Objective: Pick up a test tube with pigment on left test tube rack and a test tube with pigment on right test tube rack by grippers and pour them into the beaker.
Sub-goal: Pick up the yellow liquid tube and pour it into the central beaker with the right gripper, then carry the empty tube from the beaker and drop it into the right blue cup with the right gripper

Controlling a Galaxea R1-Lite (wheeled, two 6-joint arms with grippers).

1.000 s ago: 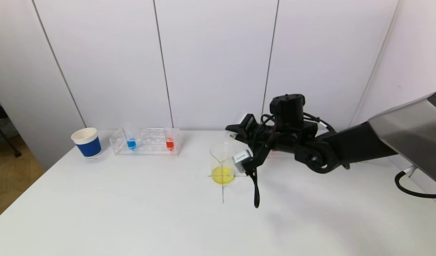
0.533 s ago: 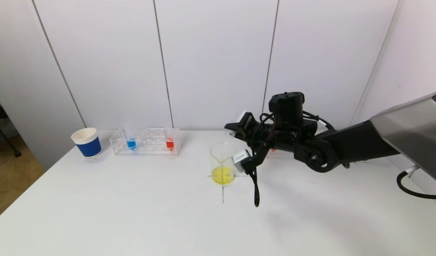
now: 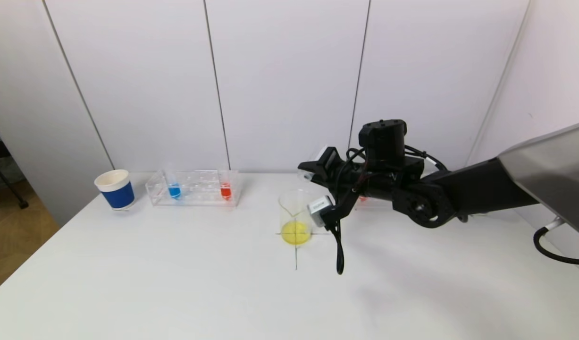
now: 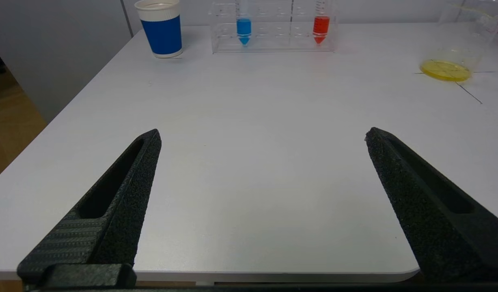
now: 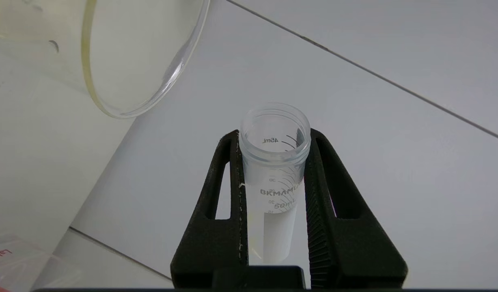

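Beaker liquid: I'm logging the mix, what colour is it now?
Yellow: a shallow pool at the bottom of the beaker, clearest in the head view.

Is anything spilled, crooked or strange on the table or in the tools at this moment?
No spill shows. The yellow liquid sits inside the beaker. The right tool holds an emptied test tube beside the beaker's rim. The blue tube and red tube stand upright in their rack.
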